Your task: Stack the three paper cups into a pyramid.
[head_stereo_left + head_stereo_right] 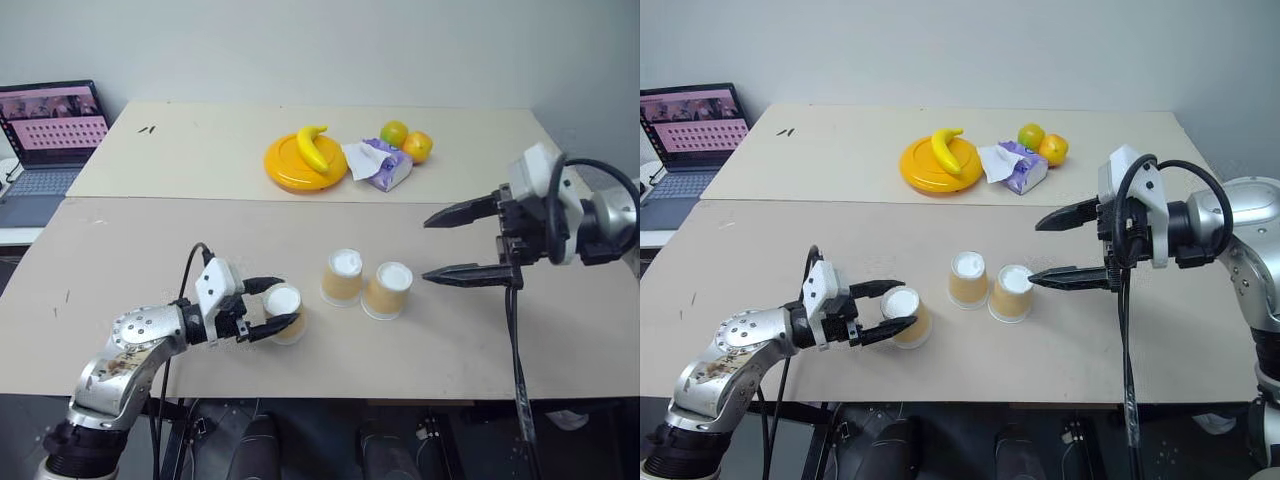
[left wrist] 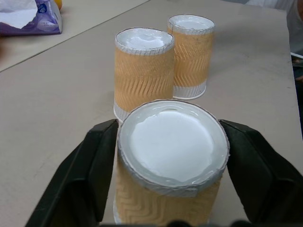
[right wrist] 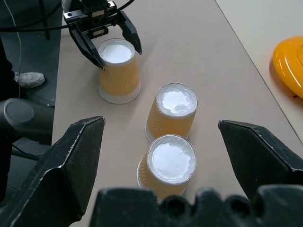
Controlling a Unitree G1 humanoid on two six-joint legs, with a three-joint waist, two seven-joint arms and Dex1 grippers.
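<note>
Three tan-orange paper cups stand upside down on the near table [image 1: 150, 250]. My left gripper [image 1: 289, 302] is around the left cup [image 1: 284, 312]; in the left wrist view its black fingers [image 2: 94, 165] press both sides of that cup [image 2: 170, 156] just under its white base. The middle cup [image 1: 343, 276] and the right cup [image 1: 388, 290] stand side by side, nearly touching. To the right of them and above the table, my right gripper [image 1: 426, 249] hangs open and points left, with nothing between its fingers.
On the far table sit a yellow plate [image 1: 285, 165] with a banana [image 1: 313, 148], a tissue pack [image 1: 380, 165], and a green fruit [image 1: 395, 132] beside an orange one [image 1: 418, 146]. An open laptop [image 1: 50, 140] stands at the far left.
</note>
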